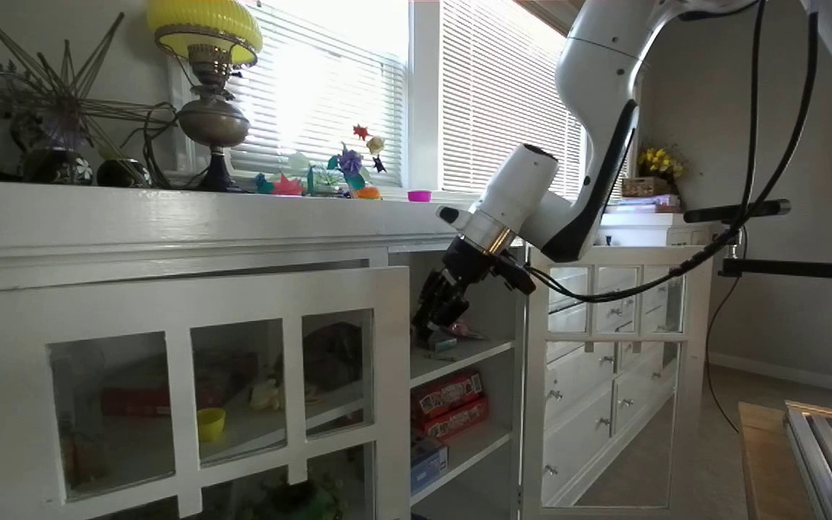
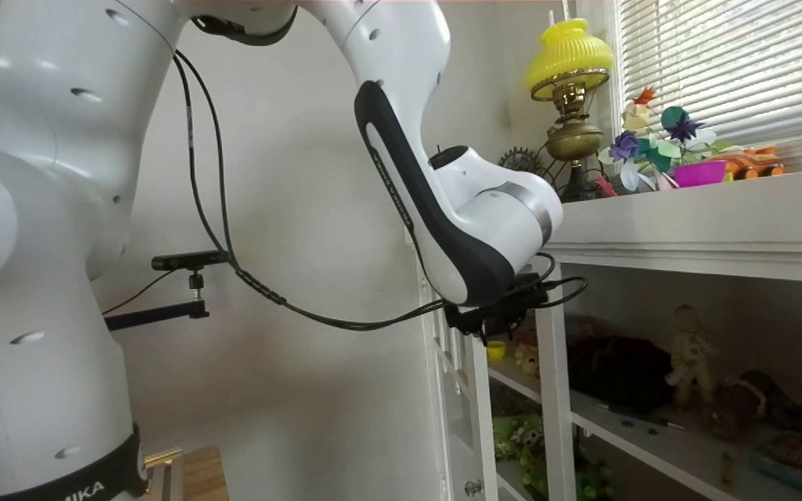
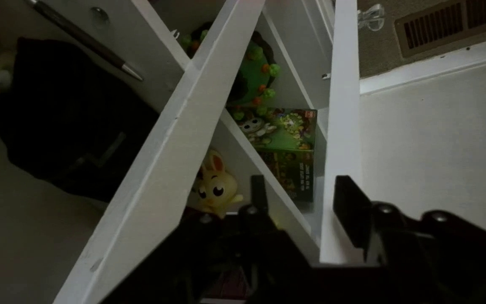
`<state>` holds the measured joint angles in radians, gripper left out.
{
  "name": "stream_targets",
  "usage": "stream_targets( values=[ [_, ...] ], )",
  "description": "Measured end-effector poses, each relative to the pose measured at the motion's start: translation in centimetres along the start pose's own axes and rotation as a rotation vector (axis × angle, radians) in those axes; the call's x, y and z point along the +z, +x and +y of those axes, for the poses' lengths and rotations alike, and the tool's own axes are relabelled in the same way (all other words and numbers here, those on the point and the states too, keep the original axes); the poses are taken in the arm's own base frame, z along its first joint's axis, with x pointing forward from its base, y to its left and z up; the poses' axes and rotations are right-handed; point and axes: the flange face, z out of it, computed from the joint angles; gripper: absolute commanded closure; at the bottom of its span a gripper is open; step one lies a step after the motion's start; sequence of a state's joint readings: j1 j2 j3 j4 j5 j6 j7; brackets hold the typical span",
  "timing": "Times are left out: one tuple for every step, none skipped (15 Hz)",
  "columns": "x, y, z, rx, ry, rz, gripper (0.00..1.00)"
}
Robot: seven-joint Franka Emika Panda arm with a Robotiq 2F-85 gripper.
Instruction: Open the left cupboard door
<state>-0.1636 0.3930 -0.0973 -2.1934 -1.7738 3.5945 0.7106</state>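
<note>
The left cupboard door [image 1: 183, 404] stands ajar, and near its free edge the pincer [image 3: 300, 194] is spread, a clear gap between its jaws.

Home: in an exterior view, yellow-shaded lamp [image 1: 211, 121] at ten o'clock, blinds [image 1: 506, 94] at one; wrist view, toy rabbit [image 3: 216, 189] at seven.

Both exterior views stand back, sharing lamp [image 1: 214, 121], arm [image 1: 604, 108]; dim wrist view near shelves [image 3: 141, 46], apparently downward.
</note>
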Motion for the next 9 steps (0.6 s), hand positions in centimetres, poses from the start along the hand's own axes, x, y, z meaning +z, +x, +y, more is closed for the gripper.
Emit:
stream_targets(
  values=[
    [-0.1,0.3,0.3,0.013,-0.008,0.005,0.91],
    [-0.1,0.5,0.6,0.027,-0.013,0.01,0.98],
    [0.0,0.8,0.8,0.041,-0.017,0.014,1.0],
    [0.1,1.0,1.0,0.056,-0.02,0.018,1.0],
    [0.2,1.2,1.2,0.071,-0.023,0.023,1.0],
    [0.4,1.4,1.4,0.086,-0.025,0.028,1.0],
    [0.6,1.7,1.6,0.102,-0.028,0.034,1.0],
    [0.8,1.9,1.7,0.114,-0.029,0.039,1.0],
    [1.1,2.0,1.8,0.124,-0.026,0.043,1.0]
  ],
)
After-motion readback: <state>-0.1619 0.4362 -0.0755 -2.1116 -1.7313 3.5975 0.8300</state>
